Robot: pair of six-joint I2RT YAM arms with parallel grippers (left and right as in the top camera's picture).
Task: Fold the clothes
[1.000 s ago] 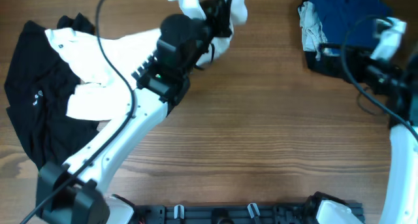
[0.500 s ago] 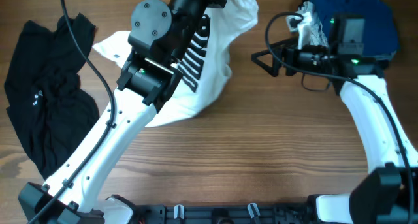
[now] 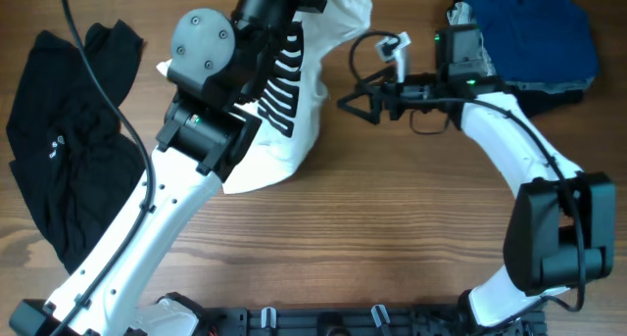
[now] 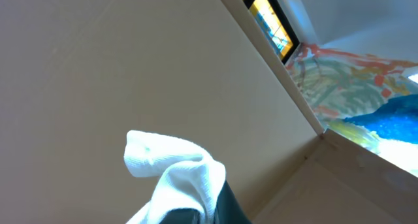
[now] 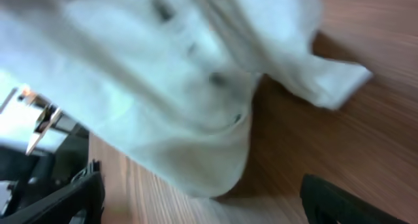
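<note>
Beside the white T-shirt, black garment left; blue pile right

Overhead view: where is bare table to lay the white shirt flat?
Free: the front-centre table, between the left arm, the hanging white T-shirt and the right arm. Crowded: black garment along the left side, blue pile at back right.

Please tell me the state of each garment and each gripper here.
white T-shirt: lifted at its top, hanging, lower part on the table.
black garment: crumpled on the table, untouched.
blue garment: bunched on the table, untouched.
left gripper: shut on the white T-shirt.
right gripper: open beside the white T-shirt, holding nothing.
</note>
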